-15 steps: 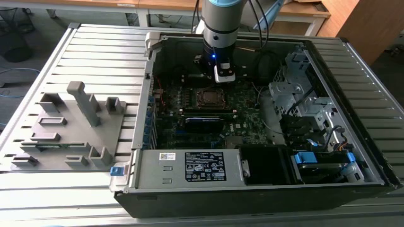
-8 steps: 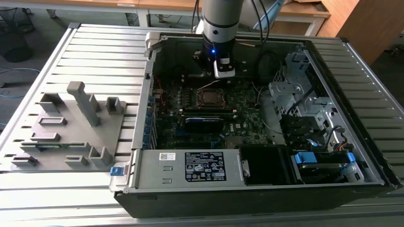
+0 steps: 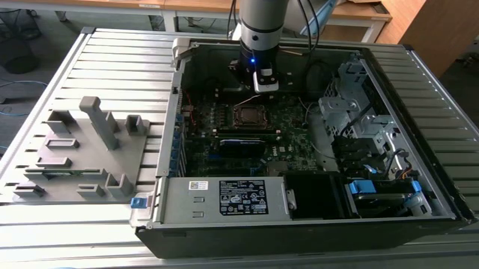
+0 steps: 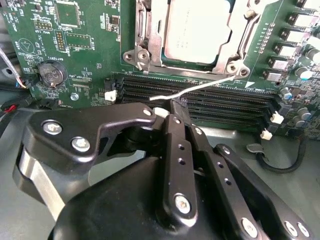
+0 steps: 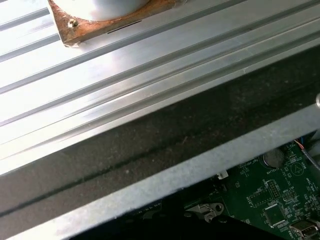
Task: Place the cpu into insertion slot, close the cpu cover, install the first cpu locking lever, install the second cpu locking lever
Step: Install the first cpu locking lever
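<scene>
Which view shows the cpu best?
The second wrist view: the cpu appears near and plain, its pale metallic top framed by the cpu cover. In the exterior view the cpu is a small dark square under the arm. The first wrist view faces the case wall and a board corner.

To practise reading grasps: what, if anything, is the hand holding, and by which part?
Cannot tell: the hand sits at the free end of the lever, but contact is hidden.

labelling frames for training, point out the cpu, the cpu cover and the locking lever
cpu (image 4: 197, 27), second wrist view, its visible top
cpu cover (image 4: 157, 35), second wrist view, frame's side bar
locking lever (image 4: 210, 82), second wrist view, middle of rod
</scene>
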